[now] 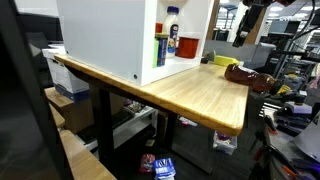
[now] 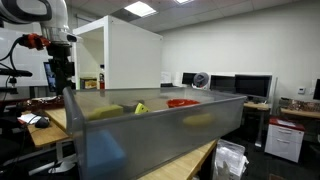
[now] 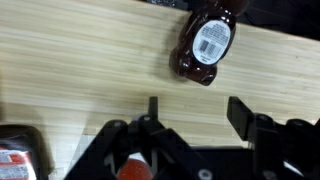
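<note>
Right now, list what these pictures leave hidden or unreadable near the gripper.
- Wrist view: brown bottle label too blurred to read; upper end cut by the frame edge.
- Wrist view: red-labelled item cut off by the lower-left corner.
- Exterior view: grey bin veils whatever lies behind it.
- Exterior view: gripper too small and dark to read its jaws.

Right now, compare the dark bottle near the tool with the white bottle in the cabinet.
The dark bottle lies flat on the open wooden table; the white bottle stands upright inside the white cabinet. The dark bottle is brown with a white label; the white bottle is white with some blue. The dark bottle lies just beyond the open tool; the white bottle is farther off. Neither is held.
</note>
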Robot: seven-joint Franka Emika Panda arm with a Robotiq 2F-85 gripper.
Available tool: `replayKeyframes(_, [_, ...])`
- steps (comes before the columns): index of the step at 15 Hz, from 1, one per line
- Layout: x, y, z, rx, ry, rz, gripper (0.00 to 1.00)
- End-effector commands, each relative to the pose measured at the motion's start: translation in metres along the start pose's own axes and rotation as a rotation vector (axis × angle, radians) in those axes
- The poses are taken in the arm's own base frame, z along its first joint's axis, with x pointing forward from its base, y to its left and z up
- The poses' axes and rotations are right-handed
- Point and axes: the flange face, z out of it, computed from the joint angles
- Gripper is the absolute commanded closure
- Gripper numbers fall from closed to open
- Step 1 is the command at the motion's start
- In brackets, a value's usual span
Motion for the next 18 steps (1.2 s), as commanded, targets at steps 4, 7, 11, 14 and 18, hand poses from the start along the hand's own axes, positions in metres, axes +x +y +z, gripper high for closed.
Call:
replayKeyframes(4, [-0.016,-0.006,0.009,0.106,-0.038,-0.035,0.00])
replayKeyframes(7, [-0.018,-0.008,0.014,0.081,-0.045,0.036,0.00])
replayKeyframes(11, [-0.023,-0.008,0.025,0.055,-0.076,0.115,0.00])
replayKeyframes(14, [-0.027,-0.009,0.033,0.040,-0.114,0.135,0.00])
replayKeyframes(18, [-0.029,-0.012,0.040,0.038,-0.161,0.146,0.00])
